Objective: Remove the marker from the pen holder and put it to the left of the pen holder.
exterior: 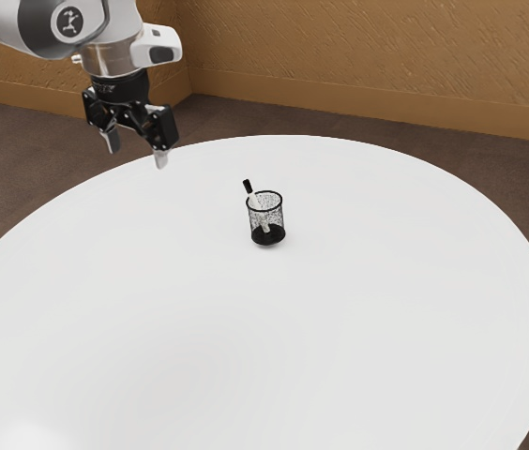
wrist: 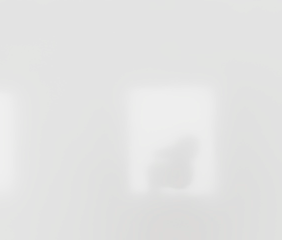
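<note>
Held the gripper (exterior: pixel 136 153) well apart from the pen holder (exterior: pixel 278 219), with fingers spread wide. Saw the marker (exterior: pixel 253 199) leaning inside the holder, black end above the rim.

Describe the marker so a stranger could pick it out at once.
On the round white table stands a black mesh pen holder. The marker leans inside it, its upper end poking above the rim toward the exterior view's left. Unlike the dark, see-through holder, it is slim and white-bodied with a black top.
</note>
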